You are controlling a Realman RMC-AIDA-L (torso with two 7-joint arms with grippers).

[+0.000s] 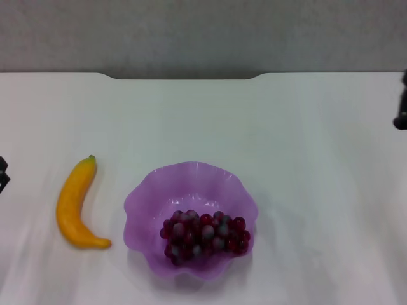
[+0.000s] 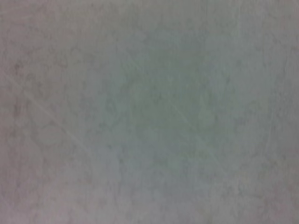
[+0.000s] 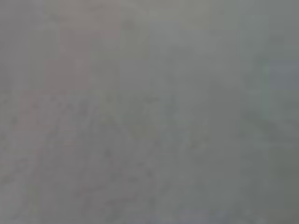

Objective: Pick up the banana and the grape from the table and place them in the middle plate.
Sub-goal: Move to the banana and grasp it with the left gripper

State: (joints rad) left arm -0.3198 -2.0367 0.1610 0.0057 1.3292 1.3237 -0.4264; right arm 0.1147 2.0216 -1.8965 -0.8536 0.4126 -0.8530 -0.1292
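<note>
The yellow-orange banana (image 1: pixel 76 204) lies on the white table (image 1: pixel 305 159), just left of the middle plate (image 1: pixel 149 203). That plate is translucent purple with a wavy rim. The bunch of dark red-purple grape (image 1: pixel 205 237) rests inside it, toward its near right side. A sliver of my left gripper (image 1: pixel 3 173) shows at the head view's left edge, level with the banana's tip and well apart from it. A bit of my right gripper (image 1: pixel 401 101) shows at the right edge, far from the plate. Both wrist views show only bare grey surface.
The table's far edge has a notch (image 1: pixel 184 76) in its middle. Open white tabletop lies behind and to the right of the plate.
</note>
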